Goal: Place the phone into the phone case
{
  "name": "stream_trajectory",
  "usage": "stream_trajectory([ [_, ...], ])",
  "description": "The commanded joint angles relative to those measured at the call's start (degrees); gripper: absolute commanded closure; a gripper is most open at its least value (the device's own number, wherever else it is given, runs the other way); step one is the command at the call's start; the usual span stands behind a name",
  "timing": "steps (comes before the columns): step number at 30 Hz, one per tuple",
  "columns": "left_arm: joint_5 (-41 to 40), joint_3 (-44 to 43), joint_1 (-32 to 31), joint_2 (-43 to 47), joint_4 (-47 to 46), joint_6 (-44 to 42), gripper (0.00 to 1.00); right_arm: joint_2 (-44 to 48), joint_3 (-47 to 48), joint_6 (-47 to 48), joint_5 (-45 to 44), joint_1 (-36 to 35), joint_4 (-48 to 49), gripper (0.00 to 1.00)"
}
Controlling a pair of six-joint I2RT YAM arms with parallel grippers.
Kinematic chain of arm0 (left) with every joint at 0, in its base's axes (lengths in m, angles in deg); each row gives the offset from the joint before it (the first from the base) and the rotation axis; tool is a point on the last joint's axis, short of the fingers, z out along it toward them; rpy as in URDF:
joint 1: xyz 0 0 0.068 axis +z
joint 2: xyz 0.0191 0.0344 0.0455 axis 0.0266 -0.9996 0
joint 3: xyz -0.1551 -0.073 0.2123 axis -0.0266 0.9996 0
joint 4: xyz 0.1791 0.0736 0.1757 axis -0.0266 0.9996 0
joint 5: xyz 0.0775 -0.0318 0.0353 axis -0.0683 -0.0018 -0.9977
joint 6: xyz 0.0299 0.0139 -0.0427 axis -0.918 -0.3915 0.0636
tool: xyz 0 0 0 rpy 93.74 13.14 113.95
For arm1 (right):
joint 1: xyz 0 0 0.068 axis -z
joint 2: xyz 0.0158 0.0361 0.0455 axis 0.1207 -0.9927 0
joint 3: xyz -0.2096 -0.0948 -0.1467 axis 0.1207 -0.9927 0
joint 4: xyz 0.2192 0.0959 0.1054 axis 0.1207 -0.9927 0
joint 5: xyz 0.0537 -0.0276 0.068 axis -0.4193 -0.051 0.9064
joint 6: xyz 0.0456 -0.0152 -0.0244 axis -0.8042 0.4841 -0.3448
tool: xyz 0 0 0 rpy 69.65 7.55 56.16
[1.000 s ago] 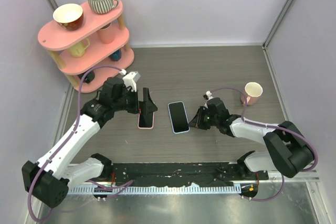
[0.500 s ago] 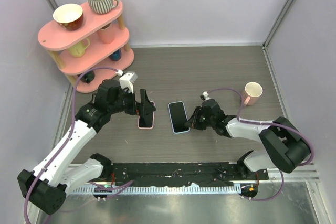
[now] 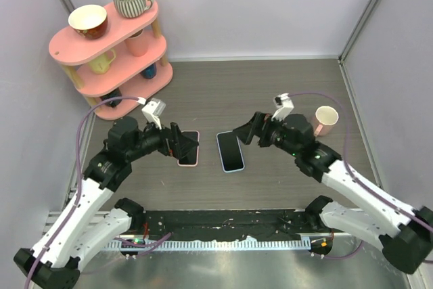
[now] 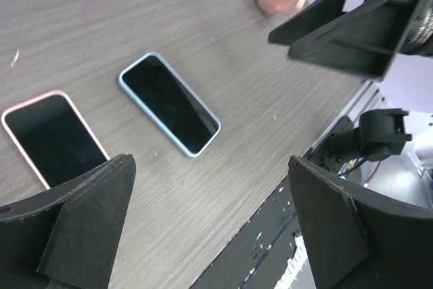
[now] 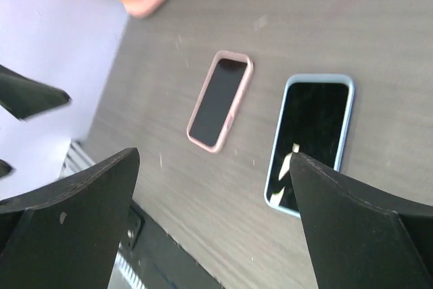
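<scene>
The phone (image 3: 230, 151), dark-faced with a blue rim, lies flat on the tabletop (image 3: 270, 86), inside the blue-rimmed case. The pink-rimmed case (image 3: 189, 148) lies just left of the phone, apart from it; whether its dark inside is empty cannot be told. The left claw (image 3: 177, 144) hangs over the case left of the phone, fingers spread wide and holding nothing. The right claw (image 3: 247, 130) hovers just right of the phone, also wide and empty. A pink cup (image 3: 326, 120) stands well right of the phone.
</scene>
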Motion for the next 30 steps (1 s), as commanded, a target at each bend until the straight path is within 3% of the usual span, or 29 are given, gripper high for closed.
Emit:
stream_trajectory([
  [1, 0.5, 1.9, -0.3, 7.3, -10.0, 1.4, 0.0, 8.2, 8.1, 8.4, -15.0, -0.2, -14.3, 0.0],
  [5, -3.0, 3.9, -0.3, 13.4, -12.5, 1.7, 0.0, 12.9, 15.3, 10.9, -25.2, -0.2, -23.3, 0.01],
  [8, -4.7, 3.6, -0.3, 15.7, -11.5, 1.9, 0.0, 16.9, 16.8, 9.9, -26.9, -0.2, -24.9, 0.0],
  [18, -6.0, -0.5, -0.3, 15.3, -6.3, 2.5, 0.0, 23.3, 13.5, 13.6, -15.7, -0.2, -20.7, 0.0],
  [30, -5.3, -1.5, -0.3, 14.7, -6.1, 3.4, 0.0, 24.9, 14.6, 11.9, -13.4, -0.2, -21.1, 0.0],
])
